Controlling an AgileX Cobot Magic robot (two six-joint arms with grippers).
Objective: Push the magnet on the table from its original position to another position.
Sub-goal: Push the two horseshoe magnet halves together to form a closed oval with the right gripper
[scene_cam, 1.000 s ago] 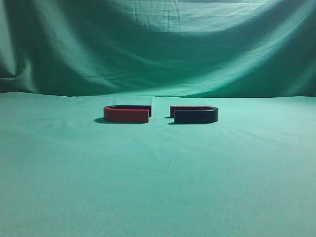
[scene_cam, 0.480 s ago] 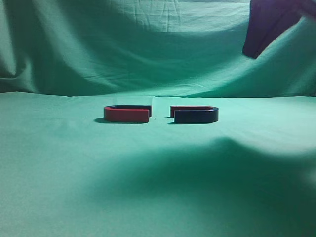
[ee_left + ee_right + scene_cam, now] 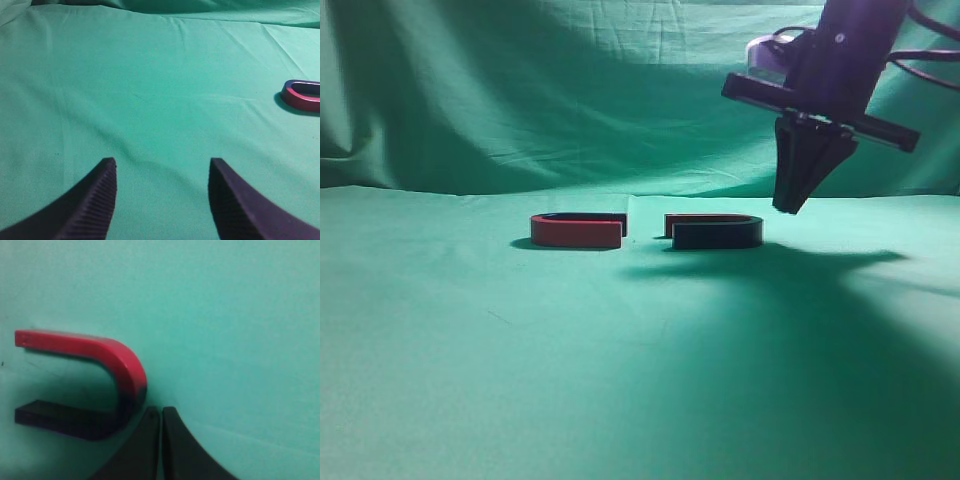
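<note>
The magnet (image 3: pixel 716 233) lies flat on the table (image 3: pixel 620 360), its dark navy side facing the exterior camera and its open ends pointing left. In the right wrist view it (image 3: pixel 100 385) shows a red far arm and a dark near arm. My right gripper (image 3: pixel 788 205) is shut and empty, pointing down just right of the magnet's curved end and a little above the cloth; its fingertips (image 3: pixel 160 411) sit next to the bend. My left gripper (image 3: pixel 162 165) is open and empty over bare cloth and is out of the exterior view.
A second U-shaped magnet (image 3: pixel 577 231) with a red outer side lies left of the task magnet, open ends facing it across a small gap. It also shows at the right edge of the left wrist view (image 3: pixel 302 96). A draped green backdrop (image 3: pixel 570 90) hangs behind the table.
The right arm has come in from the upper right and descended to just right of the magnet, casting a shadow over the cloth. Both magnets have stayed in place.
</note>
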